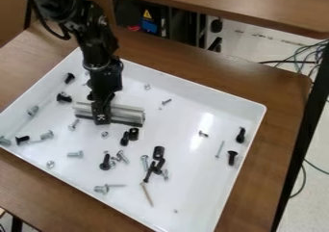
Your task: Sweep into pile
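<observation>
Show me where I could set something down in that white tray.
The tray has bare room at lower right, between the tan screw and the right wall, one speck aside, and at upper right, between the far wall and the small screw. It's crowded below the metal bar.

Tray (186,190) on table (260,192), screws and bolts (75,154) in tray.
Bar (130,113) noted inside the tray, left of frame centre; screws and bolts lie on all sides of it, most toward the lower left and centre. Second tabletop (244,5) behind, upper right; cables (277,61) at the right edge.
</observation>
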`<control>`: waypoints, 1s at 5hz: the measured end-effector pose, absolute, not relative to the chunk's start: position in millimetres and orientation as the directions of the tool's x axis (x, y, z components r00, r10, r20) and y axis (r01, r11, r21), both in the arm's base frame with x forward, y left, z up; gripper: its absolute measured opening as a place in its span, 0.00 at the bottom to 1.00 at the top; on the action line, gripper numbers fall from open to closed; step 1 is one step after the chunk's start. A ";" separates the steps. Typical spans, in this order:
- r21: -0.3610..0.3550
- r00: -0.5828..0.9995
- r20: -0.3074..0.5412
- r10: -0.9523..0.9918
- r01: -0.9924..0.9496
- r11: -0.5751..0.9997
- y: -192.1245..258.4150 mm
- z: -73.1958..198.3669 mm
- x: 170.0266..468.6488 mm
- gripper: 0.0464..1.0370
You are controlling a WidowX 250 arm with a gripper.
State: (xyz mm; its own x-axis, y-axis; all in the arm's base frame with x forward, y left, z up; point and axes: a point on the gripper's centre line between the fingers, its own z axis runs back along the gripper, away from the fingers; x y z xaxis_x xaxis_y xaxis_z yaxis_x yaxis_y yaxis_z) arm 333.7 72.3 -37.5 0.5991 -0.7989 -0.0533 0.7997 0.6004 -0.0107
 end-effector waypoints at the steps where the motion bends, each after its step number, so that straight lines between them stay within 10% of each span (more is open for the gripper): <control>1: -0.008 0.594 -0.038 -0.804 0.804 0.595 70.0 -41.9 331.7 0.37; 5: -0.043 0.745 -0.094 -0.661 0.660 0.750 -2.0 20.7 318.6 0.32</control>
